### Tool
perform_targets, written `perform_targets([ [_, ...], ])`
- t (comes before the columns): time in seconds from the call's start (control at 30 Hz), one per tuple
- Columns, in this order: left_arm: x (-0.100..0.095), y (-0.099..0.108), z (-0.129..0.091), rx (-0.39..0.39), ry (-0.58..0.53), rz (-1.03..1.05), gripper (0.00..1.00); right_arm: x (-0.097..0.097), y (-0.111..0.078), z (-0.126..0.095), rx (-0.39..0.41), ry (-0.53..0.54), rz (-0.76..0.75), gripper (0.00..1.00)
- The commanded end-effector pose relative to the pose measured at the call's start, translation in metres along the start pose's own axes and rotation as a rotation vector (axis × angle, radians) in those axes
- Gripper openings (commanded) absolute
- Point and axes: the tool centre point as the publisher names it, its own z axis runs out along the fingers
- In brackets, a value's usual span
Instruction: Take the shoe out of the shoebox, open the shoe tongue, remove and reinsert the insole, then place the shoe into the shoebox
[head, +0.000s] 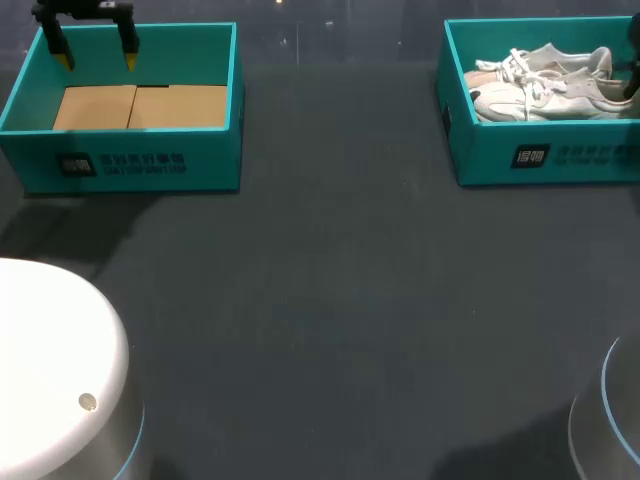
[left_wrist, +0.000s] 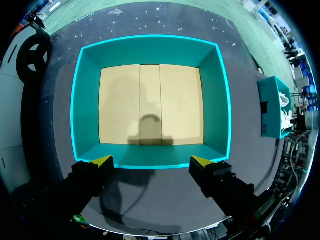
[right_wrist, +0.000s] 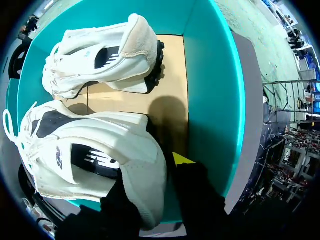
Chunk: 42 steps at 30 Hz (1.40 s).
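Dark table (head: 330, 300) seen from above, with two open teal boxes standing well apart towards its far edge. The left box (head: 200, 165) holds only its tan cardboard floor. The left pincer (head: 98, 58) hangs over that box's near side, yellow tips spread wide, holding nothing. From the left wrist, the same left pincer (left_wrist: 151, 162) shows its tips above one wall of the left box (left_wrist: 150, 50). The right shoebox (head: 540, 160) holds two white lace-up shoes side by side, heels to the right. The right pincer (head: 632, 82) is down inside it at the heel end. From the right wrist, the right pincer (right_wrist: 160, 172) sits at the heel of one shoe (right_wrist: 95, 150), with the other shoe (right_wrist: 100, 55) beyond; it grips the heel
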Motion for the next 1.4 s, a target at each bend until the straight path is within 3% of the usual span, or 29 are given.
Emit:
perform_targets([
  [0.03, 0.0, 0.0, 0.0, 0.0, -0.001, 0.0, 1.0, 0.004, -0.011, -0.021, -0.03, -0.021, -0.013, 0.0],
  [0.5, 0.0, 0.0, 0.0, 0.0, -0.001, 0.0, 1.0, 0.003, -0.011, -0.088, -0.035, -0.115, -0.047, 0.0],
  [0.97, 0.0, 0.0, 0.0, 0.0, -0.001, 0.0, 1.0, 0.0, -0.013, -0.114, -0.016, -0.137, -0.037, 0.0],
  [1.2, 0.0, 0.0, 0.0, 0.0, -0.001, 0.0, 1.0, 0.012, -0.027, -0.139, -0.006, -0.135, 0.019, 0.0],
  [1.4, 0.0, 0.0, 0.0, 0.0, -0.001, 0.0, 1.0, 0.032, -0.047, -0.162, -0.029, -0.17, 0.043, 0.0],
])
